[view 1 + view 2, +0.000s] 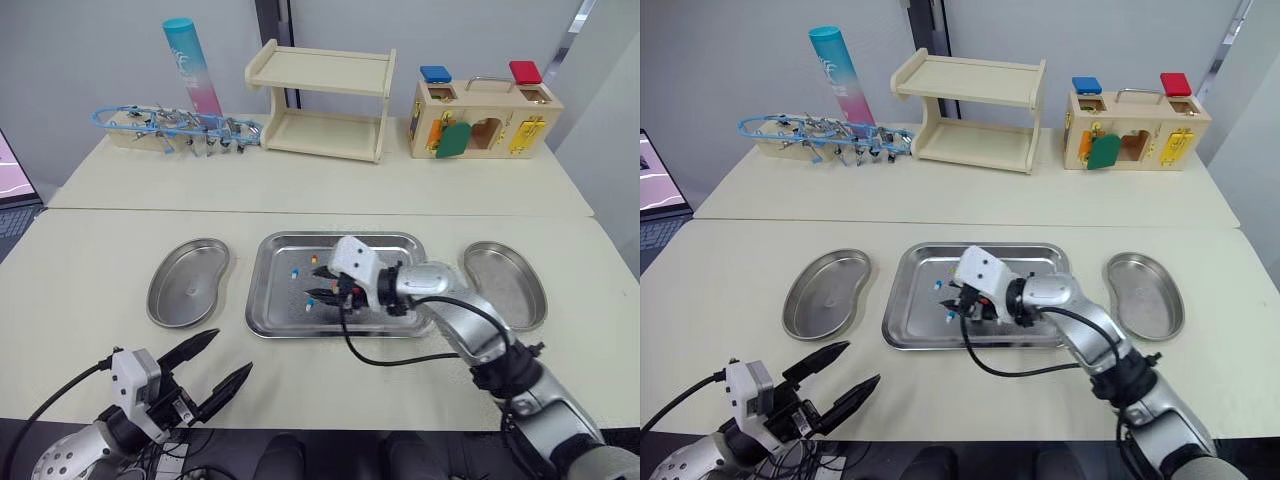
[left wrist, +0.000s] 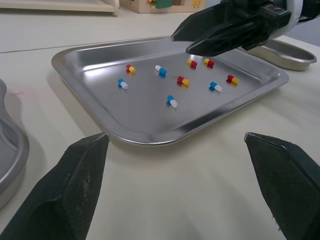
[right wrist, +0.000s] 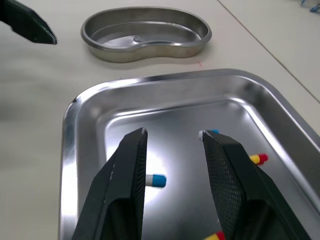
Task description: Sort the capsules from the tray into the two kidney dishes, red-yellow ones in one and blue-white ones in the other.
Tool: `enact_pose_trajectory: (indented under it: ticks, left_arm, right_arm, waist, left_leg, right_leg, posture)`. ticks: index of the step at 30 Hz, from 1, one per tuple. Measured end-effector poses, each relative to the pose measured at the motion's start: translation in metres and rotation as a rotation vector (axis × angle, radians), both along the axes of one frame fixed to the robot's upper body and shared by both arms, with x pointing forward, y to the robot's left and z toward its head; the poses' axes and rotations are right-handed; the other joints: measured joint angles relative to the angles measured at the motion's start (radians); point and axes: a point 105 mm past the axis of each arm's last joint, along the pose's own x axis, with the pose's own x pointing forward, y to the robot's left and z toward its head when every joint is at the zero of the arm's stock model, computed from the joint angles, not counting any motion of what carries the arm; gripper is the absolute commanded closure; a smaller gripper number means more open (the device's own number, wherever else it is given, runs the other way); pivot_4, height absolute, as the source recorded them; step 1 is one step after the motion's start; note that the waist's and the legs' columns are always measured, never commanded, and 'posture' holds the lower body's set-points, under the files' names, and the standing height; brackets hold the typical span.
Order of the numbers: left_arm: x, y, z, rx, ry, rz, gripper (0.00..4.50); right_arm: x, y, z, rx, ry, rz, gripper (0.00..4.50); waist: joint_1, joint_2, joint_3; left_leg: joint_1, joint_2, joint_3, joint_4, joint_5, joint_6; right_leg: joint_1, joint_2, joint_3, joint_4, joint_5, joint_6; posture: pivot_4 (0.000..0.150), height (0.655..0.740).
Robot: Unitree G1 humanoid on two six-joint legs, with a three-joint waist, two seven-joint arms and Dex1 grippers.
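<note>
The steel tray (image 1: pixel 270 310) sits mid-table and holds several loose capsules, red-yellow ones (image 2: pixel 183 80) and blue-white ones (image 2: pixel 172 101). My right gripper (image 3: pixel 172 132) hovers low over the tray's left half, open, fingers pointing towards the left dish. A blue-white capsule (image 3: pixel 155 180) lies on the tray floor just below the gap. The left kidney dish (image 1: pixel 188 282) and the right kidney dish (image 1: pixel 505 283) flank the tray, both bare inside. My left gripper (image 1: pixel 232 350) is open near the table's front edge, in front of the tray's left corner, holding nothing.
Along the back stand a wooden two-tier shelf (image 1: pixel 325 100), a wooden lock box (image 1: pixel 482 120), a tall turquoise-pink tube (image 1: pixel 192 65) and a rack of blue-wired parts (image 1: pixel 175 128). A seam (image 1: pixel 320 212) splits the two tabletops.
</note>
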Motion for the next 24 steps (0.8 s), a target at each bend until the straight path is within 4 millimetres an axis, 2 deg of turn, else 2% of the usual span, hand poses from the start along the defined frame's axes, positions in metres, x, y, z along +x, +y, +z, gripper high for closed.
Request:
enact_pose_trajectory:
  ticks: [13,19,24]
  left_arm:
    - [0.009,-0.003,0.006,-0.014,-0.049,0.020,0.00]
    - [0.005,-0.003,0.001,-0.017,-0.023,0.029,0.00]
    - [0.004,-0.006,0.000,-0.017,-0.019,0.030,0.00]
  right_arm:
    - [0.029,0.042,-0.029,-0.045,0.050,-0.158,2.58]
    - [0.043,0.039,-0.040,-0.073,0.088,-0.231,2.58]
    - [0.047,0.042,-0.040,-0.071,0.101,-0.243,2.58]
  waist:
    - [-0.016,0.000,0.000]
    - [-0.019,0.000,0.000]
    - [-0.021,0.000,0.000]
  left_leg:
    - [0.000,0.000,0.000,0.000,0.000,0.000]
    - [0.000,0.000,0.000,-0.001,0.000,0.000]
    - [0.000,0.000,0.000,-0.001,0.000,0.000]
  right_leg:
    - [-0.001,0.000,0.000,0.001,0.000,0.000]
    - [-0.002,0.000,0.001,0.001,0.000,0.000]
    - [-0.002,0.001,0.001,0.001,0.000,0.000]
  posture:
    - [0.150,0.7400]
    - [0.150,0.7400]
    - [0.150,0.7400]
